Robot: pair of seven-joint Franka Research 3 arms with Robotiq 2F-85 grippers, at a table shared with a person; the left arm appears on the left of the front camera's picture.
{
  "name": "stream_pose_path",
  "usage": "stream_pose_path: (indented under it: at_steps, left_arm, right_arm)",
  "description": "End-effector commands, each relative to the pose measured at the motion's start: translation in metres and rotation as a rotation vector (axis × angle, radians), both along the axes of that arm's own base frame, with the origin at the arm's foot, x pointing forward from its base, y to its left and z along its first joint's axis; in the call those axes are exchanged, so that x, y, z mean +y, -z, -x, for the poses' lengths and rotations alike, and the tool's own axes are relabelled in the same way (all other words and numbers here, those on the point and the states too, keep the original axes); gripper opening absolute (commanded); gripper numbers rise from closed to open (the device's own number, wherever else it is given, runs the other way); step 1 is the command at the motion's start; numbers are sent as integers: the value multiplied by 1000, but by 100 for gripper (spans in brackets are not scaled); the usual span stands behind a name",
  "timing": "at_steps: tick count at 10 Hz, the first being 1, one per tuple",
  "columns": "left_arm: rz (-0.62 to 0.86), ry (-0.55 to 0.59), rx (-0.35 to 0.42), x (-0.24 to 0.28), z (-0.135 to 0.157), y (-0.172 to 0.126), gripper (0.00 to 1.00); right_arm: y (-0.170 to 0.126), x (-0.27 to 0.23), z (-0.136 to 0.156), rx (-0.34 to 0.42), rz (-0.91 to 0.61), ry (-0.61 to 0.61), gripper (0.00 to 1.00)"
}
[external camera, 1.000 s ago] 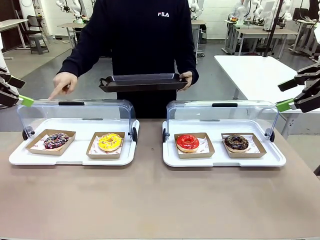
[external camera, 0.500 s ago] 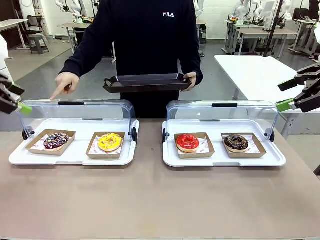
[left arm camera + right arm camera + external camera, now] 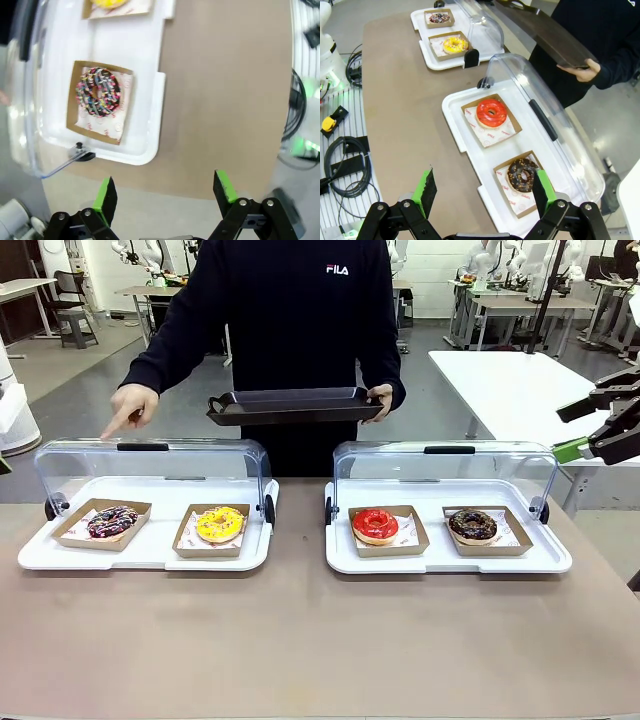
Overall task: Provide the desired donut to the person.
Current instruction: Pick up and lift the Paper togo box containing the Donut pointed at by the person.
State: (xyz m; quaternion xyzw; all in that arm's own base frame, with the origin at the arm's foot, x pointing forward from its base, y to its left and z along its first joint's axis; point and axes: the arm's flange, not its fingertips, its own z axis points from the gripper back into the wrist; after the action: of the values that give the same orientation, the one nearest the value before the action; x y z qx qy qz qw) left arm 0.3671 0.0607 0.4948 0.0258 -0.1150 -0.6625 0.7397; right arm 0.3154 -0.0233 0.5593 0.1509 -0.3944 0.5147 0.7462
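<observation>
Landmark: left white tray (image 3: pixel 150 558) on the worktop (image 3: pixel 320 640); all positions refer to it.
Requested item: judged to be the sprinkled donut (image 3: pixel 112 521), in a cardboard holder (image 3: pixel 75 532) at the tray's outer end. The person (image 3: pixel 290 320) points a hand (image 3: pixel 130 405) down just above that end.
Neighbour: yellow donut (image 3: pixel 220 523), at the tray's inner end.
Cover: clear cover (image 3: pixel 150 465), swung back over the tray's far side.
Left pincer (image 3: pixel 165 186): released, empty, above and just off the tray's outer end.
Right pincer (image 3: pixel 484 182): released, empty, well apart, past the tray's inner end.
Receiving point: black tray (image 3: pixel 290 405), held by the person beyond the tray's far side.
Hazard 1: wrong pick, if the approach drifts toward the inner end.
Hazard 2: contact with the cover or the pointing hand, if the descent runs too far back.
Hazard 3: crushed glaze or a drop, if the pads close on the donut rather than its holder.
</observation>
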Motion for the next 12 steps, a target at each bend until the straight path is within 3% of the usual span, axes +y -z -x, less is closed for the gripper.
stream_pose_path:
  at_steps: [1,3,4,5,7,10,12]
  left_arm:
    - [24,-119,-25,-6,0,-6,100]
    - [24,-119,-25,-6,0,-6,100]
    - [7,-29,-3,-1,0,-2,100]
    - [49,83,-18,-1,-30,13,100]
    - [40,204,-21,-1,-47,45,100]
    - [27,256,-5,9,-72,108,100]
    - [43,264,-1,6,-79,126,100]
  right_arm:
    - [1,0,-2,-3,-6,0,100]
    - [1,0,-2,-3,-6,0,100]
    - [1,0,-2,-3,-6,0,100]
    - [1,0,-2,-3,-6,0,100]
    - [1,0,-2,-3,-6,0,100]
    - [1,0,-2,-3,-6,0,100]
    - [1,0,-2,-3,-6,0,100]
